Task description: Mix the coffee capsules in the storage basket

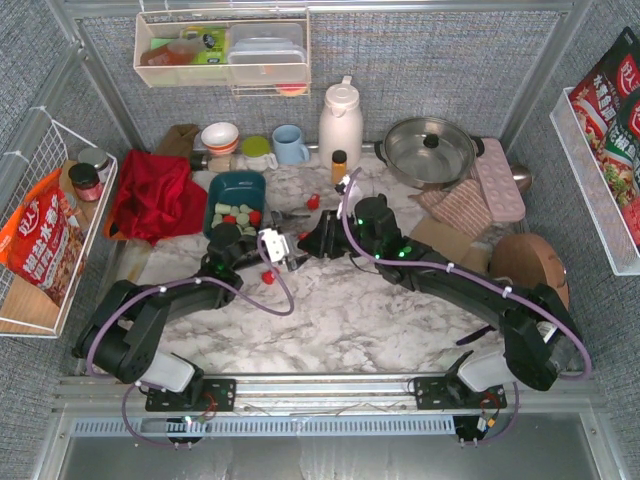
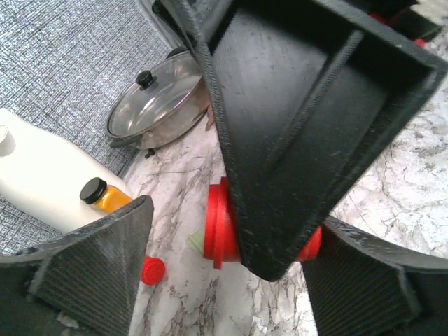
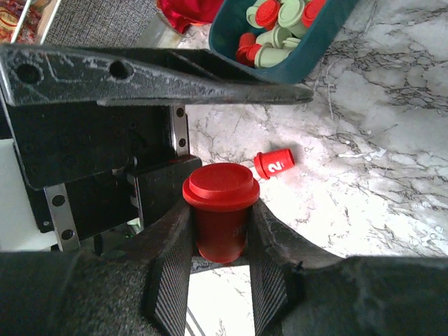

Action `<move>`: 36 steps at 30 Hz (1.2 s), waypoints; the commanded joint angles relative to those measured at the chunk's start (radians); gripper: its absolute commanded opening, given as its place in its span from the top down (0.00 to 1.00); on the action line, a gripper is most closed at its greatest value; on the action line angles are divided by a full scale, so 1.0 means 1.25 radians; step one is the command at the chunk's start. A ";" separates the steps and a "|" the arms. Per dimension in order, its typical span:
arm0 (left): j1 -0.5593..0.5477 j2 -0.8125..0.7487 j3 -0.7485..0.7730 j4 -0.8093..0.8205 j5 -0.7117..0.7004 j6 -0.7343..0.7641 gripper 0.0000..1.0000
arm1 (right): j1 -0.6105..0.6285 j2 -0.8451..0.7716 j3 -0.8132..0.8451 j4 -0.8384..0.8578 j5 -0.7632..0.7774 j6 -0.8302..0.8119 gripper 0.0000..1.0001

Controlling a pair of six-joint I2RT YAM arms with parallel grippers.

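Note:
The dark teal storage basket (image 1: 240, 184) (image 3: 318, 43) stands at the back left of the marble table, with red and mint green coffee capsules (image 1: 236, 213) (image 3: 280, 28) in it. My right gripper (image 1: 306, 240) (image 3: 220, 217) is shut on a red capsule (image 3: 220, 203) (image 2: 218, 227), held just right of the basket. My left gripper (image 1: 272, 248) (image 2: 234, 218) is open wide, its fingers (image 2: 98, 266) on either side of that capsule and the right finger that holds it. Loose red capsules lie on the table (image 1: 268, 277) (image 3: 274, 162) (image 2: 152, 269), one marked 2.
A white thermos (image 1: 340, 122), an amber bottle (image 1: 339, 166) (image 2: 105, 197) and a lidded steel pot (image 1: 430, 150) (image 2: 157, 101) stand behind. A red cloth (image 1: 155, 195) lies left of the basket. Pink tray (image 1: 497, 178) and cloths sit at right.

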 commanded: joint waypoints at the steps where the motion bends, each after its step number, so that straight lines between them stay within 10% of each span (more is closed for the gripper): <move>1: -0.001 -0.013 -0.003 0.013 -0.023 0.015 0.21 | 0.001 -0.001 0.014 0.024 0.007 0.007 0.66; 6: -0.001 -0.019 -0.009 0.028 -0.024 0.016 0.52 | 0.002 -0.009 0.021 -0.018 0.036 -0.006 0.51; 15: 0.069 0.001 -0.026 0.166 -0.053 -0.101 0.64 | -0.007 -0.046 0.063 -0.142 0.112 -0.064 0.39; 23: 0.255 0.104 0.073 0.057 -0.215 -0.234 0.49 | 0.028 -0.020 0.101 -0.209 0.153 -0.164 0.38; 29: 0.361 0.168 0.121 0.001 -0.253 -0.339 0.02 | 0.090 0.154 0.167 -0.154 0.123 -0.260 0.32; 36: 0.396 0.173 0.126 0.019 -0.258 -0.405 0.01 | 0.111 0.418 0.315 -0.151 0.103 -0.314 0.25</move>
